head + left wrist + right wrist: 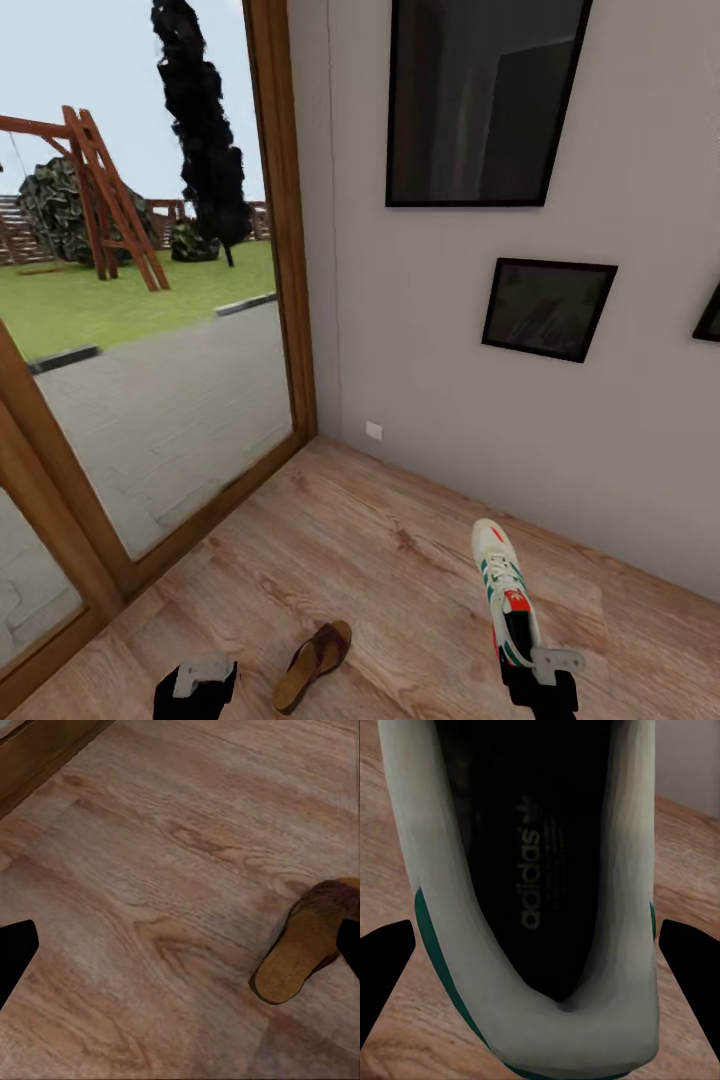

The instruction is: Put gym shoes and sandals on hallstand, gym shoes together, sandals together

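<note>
Item one: gym shoe (505, 590), lower right of my head view, toe pointing up-frame toward the grey wall (520, 300), its heel at my right gripper (541, 672); on the right wrist camera the dark insole (536, 862) and cream heel collar sit between the spread fingers (690, 960), and I cannot tell whether they touch it. Item two: one brown sandal (313, 664), bottom centre, lying on the corridor floor (380, 560), near my left gripper (199, 683), whose fingers (15, 956) are spread wide, holding nothing. Item three: glass door (150, 300), upper left. Item four: dark picture frames (480, 100), on the wall.
</note>
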Robot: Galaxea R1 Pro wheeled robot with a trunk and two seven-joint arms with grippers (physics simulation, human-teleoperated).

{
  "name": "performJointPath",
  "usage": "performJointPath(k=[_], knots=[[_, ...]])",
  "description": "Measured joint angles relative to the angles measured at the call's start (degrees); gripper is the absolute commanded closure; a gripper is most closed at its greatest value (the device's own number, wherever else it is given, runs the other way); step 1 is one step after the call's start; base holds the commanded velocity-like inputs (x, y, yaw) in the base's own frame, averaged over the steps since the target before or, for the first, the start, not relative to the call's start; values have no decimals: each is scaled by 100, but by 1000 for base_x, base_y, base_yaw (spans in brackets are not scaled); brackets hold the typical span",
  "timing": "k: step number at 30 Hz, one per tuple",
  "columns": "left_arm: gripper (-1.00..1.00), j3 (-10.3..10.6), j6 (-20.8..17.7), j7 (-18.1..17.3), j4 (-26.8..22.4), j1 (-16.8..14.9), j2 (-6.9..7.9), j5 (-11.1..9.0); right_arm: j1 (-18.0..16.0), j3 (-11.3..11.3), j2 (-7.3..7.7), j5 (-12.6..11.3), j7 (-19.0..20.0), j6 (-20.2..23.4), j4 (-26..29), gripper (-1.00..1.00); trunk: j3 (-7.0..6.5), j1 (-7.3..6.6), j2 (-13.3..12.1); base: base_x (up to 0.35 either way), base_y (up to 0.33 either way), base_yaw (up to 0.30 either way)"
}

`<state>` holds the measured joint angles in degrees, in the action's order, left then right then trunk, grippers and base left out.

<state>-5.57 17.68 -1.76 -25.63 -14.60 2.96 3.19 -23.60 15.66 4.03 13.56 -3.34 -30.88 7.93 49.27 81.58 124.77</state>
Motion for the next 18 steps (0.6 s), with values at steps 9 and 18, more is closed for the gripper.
performJointPath(k=[9,18], knots=[[-100,8,-1536,-1147,211,-747,91,896,0,-14,6,22,17,2,5,100,0,0,0,0,0,0],[-100,17,-1772,-1293,222,-1379,103,960,0,-15,13,31,19,2,5,100,-1,0,0,0,0,0]])
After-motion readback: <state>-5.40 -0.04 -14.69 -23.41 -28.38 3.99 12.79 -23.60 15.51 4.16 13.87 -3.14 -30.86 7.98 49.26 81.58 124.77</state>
